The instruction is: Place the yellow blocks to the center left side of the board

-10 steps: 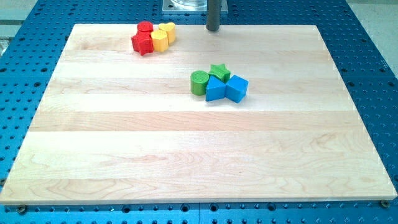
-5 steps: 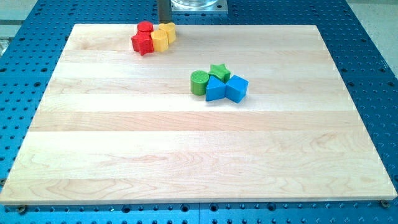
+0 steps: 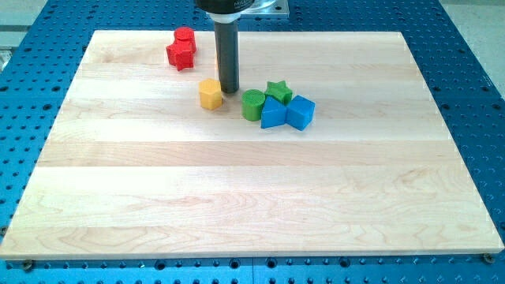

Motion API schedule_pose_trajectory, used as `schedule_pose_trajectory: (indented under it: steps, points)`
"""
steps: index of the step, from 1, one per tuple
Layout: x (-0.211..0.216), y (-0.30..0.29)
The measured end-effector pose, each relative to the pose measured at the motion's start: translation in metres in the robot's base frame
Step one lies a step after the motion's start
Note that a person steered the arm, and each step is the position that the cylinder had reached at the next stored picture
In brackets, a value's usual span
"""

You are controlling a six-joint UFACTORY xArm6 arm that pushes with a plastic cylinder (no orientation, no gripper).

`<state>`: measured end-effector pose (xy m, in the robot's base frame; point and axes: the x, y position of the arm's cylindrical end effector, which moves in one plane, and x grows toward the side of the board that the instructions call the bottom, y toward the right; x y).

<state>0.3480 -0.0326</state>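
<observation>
Gripperless, grasping nothing, my tip (image 3: 229, 89) sits just right of 1 yellow block (image 3: 210, 94), beside green cylinder (image 3: 252, 105).

Yellow block (image 3: 210, 93): a small, squat, many-sided piece, possibly hexagonal, which sat flat on the board.
Place: just beside my tip (image 3: 229, 89), on its view-left side and slightly toward the view's bottom.
Contact: too close to tell whether it touched the tip.
Second yellow block: mostly hidden behind my rod.

red blocks (image 3: 182, 49), green blocks (image 3: 263, 98) and blue blocks (image 3: 287, 112) on board (image 3: 237, 205).
</observation>
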Motion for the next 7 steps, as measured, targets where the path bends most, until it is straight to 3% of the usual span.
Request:
schedule_pose_trajectory:
  steps: [1, 2, 3, 4, 5, 7]
  points:
    - [0.011, -0.029]
    - [0.011, -0.110]
    - [0.019, -0.112]
    - [0.035, -0.056]
    - [0.043, -0.040]
    - [0.101, -0.081]
